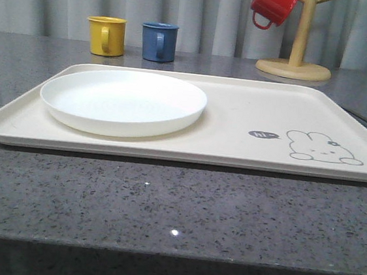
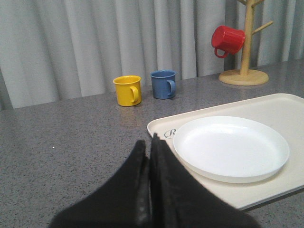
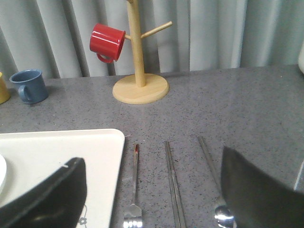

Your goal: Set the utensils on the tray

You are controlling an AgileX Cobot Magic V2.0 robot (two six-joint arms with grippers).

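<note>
The cream tray lies across the grey table, and the round white plate rests on its left half. In the left wrist view my left gripper is shut and empty, hovering by the tray's near corner beside the plate. My right gripper is open above the table just right of the tray. Between its fingers lie the fork, the chopsticks and the spoon, side by side on the table.
A yellow mug and a blue mug stand behind the tray. At the back right a red mug hangs on a wooden mug tree. A grey curtain closes the back. The table's front edge is near.
</note>
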